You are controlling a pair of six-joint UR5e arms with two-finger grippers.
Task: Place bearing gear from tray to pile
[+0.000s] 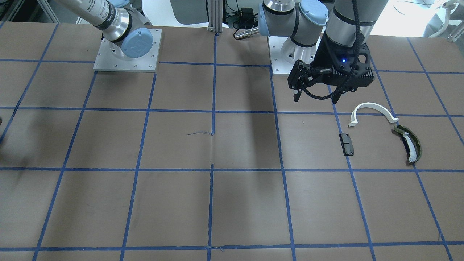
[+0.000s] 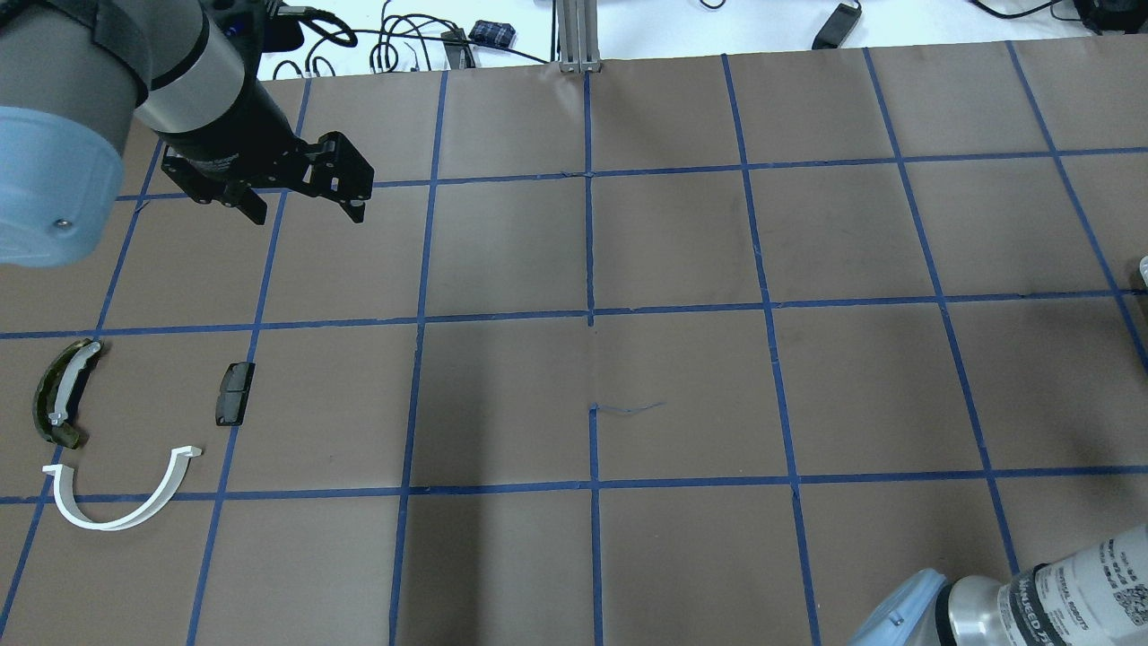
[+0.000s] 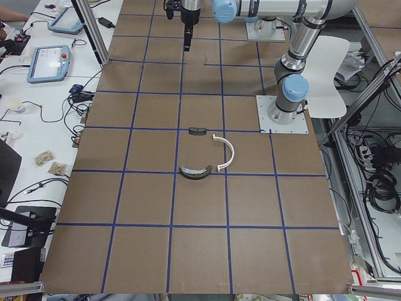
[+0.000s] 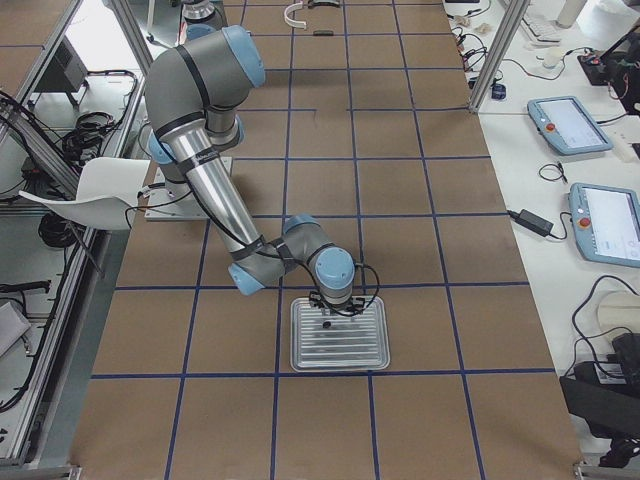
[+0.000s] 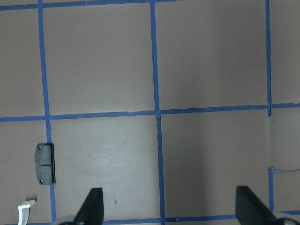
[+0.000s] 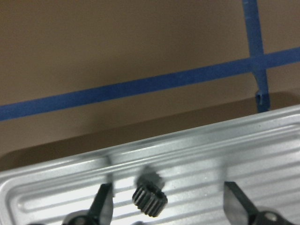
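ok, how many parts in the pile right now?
3, lying apart, none looks hidden: white half-ring arc nearest the robot; dark grey rectangular pad towards the middle of the table; olive-and-white curved shoe piece outermost on the robot's left.

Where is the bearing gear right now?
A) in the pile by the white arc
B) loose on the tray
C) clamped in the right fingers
B: the right wrist view shows the gear lying on the tray, with the fingers of the right gripper spread either side of it.
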